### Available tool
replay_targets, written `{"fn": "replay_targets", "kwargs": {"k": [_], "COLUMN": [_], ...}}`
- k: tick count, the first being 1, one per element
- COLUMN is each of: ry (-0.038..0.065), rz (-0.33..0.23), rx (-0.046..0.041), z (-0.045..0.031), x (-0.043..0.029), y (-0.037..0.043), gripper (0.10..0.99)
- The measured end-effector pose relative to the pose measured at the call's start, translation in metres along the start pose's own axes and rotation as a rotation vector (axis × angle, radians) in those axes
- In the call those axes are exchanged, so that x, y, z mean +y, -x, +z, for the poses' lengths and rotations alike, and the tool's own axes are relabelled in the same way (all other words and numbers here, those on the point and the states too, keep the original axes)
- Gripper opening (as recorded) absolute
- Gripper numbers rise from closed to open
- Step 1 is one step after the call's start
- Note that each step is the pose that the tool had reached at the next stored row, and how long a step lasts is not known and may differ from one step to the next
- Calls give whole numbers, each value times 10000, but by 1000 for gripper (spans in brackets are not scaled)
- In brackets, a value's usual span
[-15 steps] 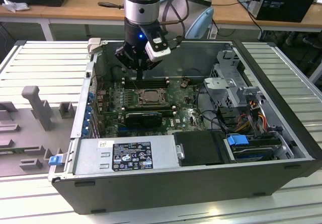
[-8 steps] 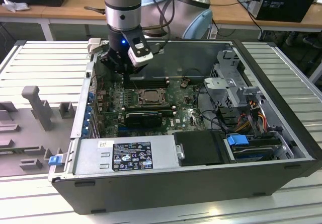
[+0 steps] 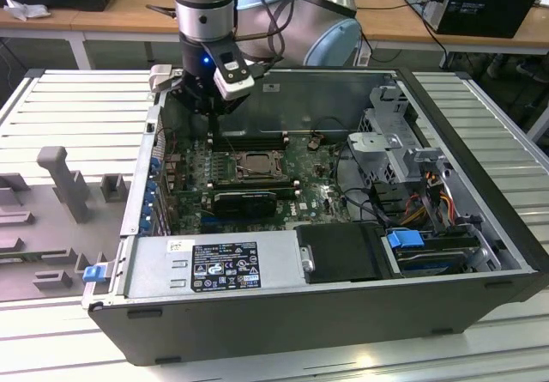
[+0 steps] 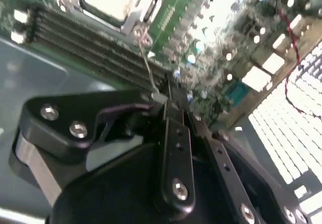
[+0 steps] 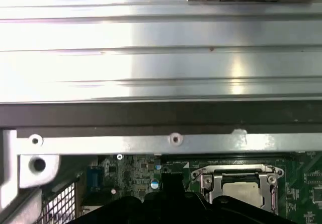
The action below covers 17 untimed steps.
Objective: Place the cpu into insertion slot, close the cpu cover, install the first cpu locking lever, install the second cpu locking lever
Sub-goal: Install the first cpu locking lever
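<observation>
1. The cpu (image 5: 241, 190) sits flat in the insertion slot (image 3: 251, 166), in the middle of the green board (image 3: 313, 191) inside the open computer case (image 3: 480, 253).
2. The cpu cover (image 5: 236, 176) lies down around the chip like a silver frame.
3. In the second wrist view, a thin metal lever (image 4: 147, 65) sticks up beside the cover, and its top end meets the gripper (image 4: 168, 103).
4. The black fingers are pinched close together at the lever's tip.
5. Long black memory slots (image 4: 95, 48) lie between the socket and the grey case wall (image 5: 161, 58).
6. A black card (image 3: 244, 201) stands just beside the socket, and a red wire (image 4: 292, 58) runs near the board's edge.
</observation>
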State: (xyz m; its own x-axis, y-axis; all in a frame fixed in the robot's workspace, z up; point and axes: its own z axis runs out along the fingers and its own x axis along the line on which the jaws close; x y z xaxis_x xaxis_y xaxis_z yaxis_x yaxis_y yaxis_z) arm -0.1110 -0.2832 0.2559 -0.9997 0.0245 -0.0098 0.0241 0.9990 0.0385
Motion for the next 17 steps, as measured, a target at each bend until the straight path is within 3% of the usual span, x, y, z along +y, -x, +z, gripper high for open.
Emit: {"fn": "replay_targets", "kwargs": {"k": [6,7,13,17], "ry": [-1,-1,-1,11], "rz": [2,2,2,0], "rx": [-4,-3,-4,-1], "z": [22,29,46,58], "x": [0,1,3,6], "y": [95,155,284,423], "gripper": [106,106,106,106]}}
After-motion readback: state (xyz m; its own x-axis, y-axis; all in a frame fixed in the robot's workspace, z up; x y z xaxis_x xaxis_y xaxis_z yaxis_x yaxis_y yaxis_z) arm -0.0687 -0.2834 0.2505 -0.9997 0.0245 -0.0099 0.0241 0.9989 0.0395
